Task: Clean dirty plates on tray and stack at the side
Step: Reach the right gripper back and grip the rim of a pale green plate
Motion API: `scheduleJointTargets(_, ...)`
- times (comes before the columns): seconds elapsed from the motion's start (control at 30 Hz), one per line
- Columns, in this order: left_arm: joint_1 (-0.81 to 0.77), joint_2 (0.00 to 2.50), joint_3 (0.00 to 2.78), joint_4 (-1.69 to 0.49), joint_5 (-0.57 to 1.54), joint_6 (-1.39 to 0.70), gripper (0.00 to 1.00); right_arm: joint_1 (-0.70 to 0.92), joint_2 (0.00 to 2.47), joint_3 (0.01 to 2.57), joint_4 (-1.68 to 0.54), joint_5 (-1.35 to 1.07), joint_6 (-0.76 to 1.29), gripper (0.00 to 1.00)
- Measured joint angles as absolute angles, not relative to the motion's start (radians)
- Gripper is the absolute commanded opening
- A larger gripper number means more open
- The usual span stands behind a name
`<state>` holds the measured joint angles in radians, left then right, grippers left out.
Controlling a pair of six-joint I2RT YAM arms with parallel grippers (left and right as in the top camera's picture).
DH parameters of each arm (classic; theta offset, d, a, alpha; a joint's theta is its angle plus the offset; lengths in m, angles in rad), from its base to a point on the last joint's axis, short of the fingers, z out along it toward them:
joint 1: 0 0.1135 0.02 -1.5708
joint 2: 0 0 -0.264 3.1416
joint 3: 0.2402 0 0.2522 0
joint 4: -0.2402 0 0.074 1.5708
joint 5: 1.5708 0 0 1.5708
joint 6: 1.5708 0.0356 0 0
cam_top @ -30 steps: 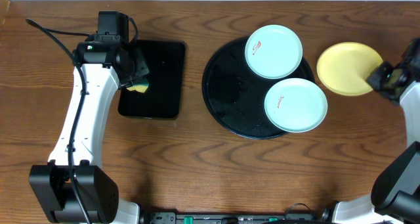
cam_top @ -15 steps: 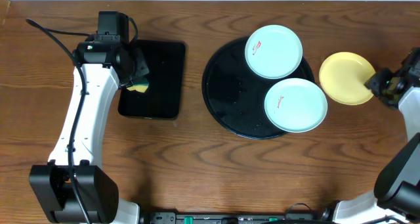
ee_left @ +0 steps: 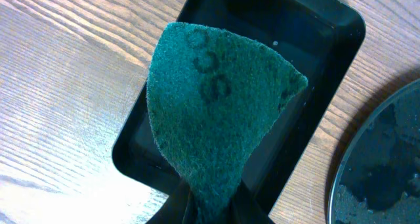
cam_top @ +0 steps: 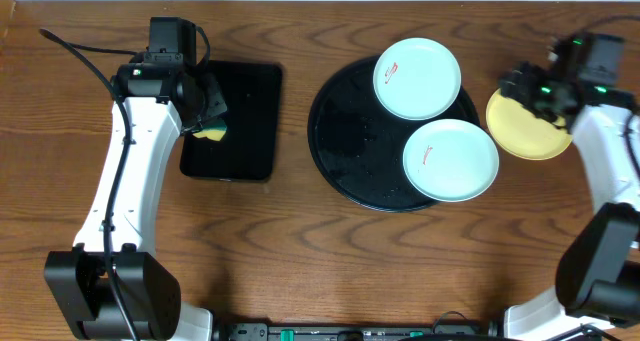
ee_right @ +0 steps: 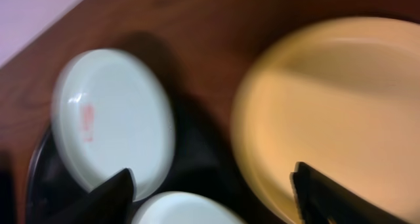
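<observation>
Right gripper (cam_top: 518, 85) off yellow plate (cam_top: 528, 137); tray (cam_top: 345, 131) holds two mint plates (cam_top: 417, 77)

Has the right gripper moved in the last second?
Yes. The right gripper shifted left across the yellow plate, from its right edge toward the round tray.

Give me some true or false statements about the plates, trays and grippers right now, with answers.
Two mint plates lie on the round tray. True.
The yellow plate lies on the round tray. False: it is on the table beside it.
The left gripper holds a green sponge over the rectangular tray. True.
The right gripper is shut on the yellow plate. False: it is open above it.
Both mint plates are spotless. False: each bears a red mark.
</observation>
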<state>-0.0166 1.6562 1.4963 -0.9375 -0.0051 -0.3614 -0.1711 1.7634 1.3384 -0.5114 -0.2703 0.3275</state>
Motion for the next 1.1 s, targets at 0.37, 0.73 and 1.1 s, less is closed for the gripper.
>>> scheduleJointTargets(0.37,-0.017,1.656,1.496,-0.937,-0.004,-0.361,0.08,0.008,2.142,1.784,-0.931,-0.241,0.298,0.99)
scheduleJointTargets(0.73,-0.017,1.656,1.496,-0.937,-0.003,-0.361,0.08,0.014,2.190,1.903,-0.842,-0.104,0.216,0.80)
scheduleJointTargets(1.1,-0.017,1.656,1.496,-0.937,-0.003,-0.361,0.08,0.083,2.317,1.903,-0.855,-0.080,0.226,0.37)
